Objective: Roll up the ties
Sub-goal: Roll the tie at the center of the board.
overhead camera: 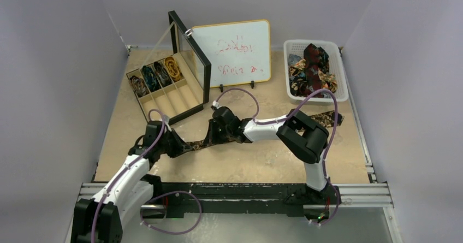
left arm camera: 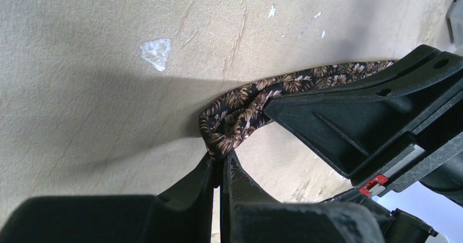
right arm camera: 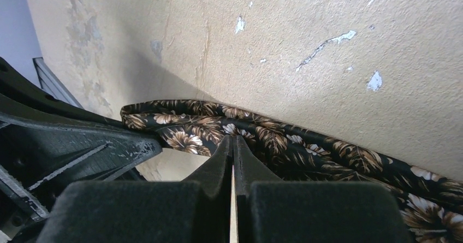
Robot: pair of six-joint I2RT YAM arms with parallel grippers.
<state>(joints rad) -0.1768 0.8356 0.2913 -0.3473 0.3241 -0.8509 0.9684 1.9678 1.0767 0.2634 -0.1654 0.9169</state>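
Note:
A brown-gold leaf-patterned tie (overhead camera: 195, 144) lies across the middle of the table, its far end reaching right (overhead camera: 329, 118). My left gripper (overhead camera: 178, 148) is shut on the tie's folded near end; the left wrist view shows the fabric (left arm camera: 240, 107) bunched at the closed fingertips (left arm camera: 221, 156). My right gripper (overhead camera: 211, 139) is just right of it, shut on the tie's edge (right arm camera: 233, 140); the tie (right arm camera: 327, 155) runs off to the right. Each gripper shows in the other's wrist view, close by. Several rolled ties (overhead camera: 156, 72) sit in a divided box. Loose ties (overhead camera: 312, 68) fill a white basket.
The wooden divided box (overhead camera: 173, 98) with its raised black-framed lid (overhead camera: 191, 57) stands at the back left. A small whiteboard (overhead camera: 233, 53) stands at the back middle. The white basket (overhead camera: 340, 73) is at the back right. Grey walls enclose the table.

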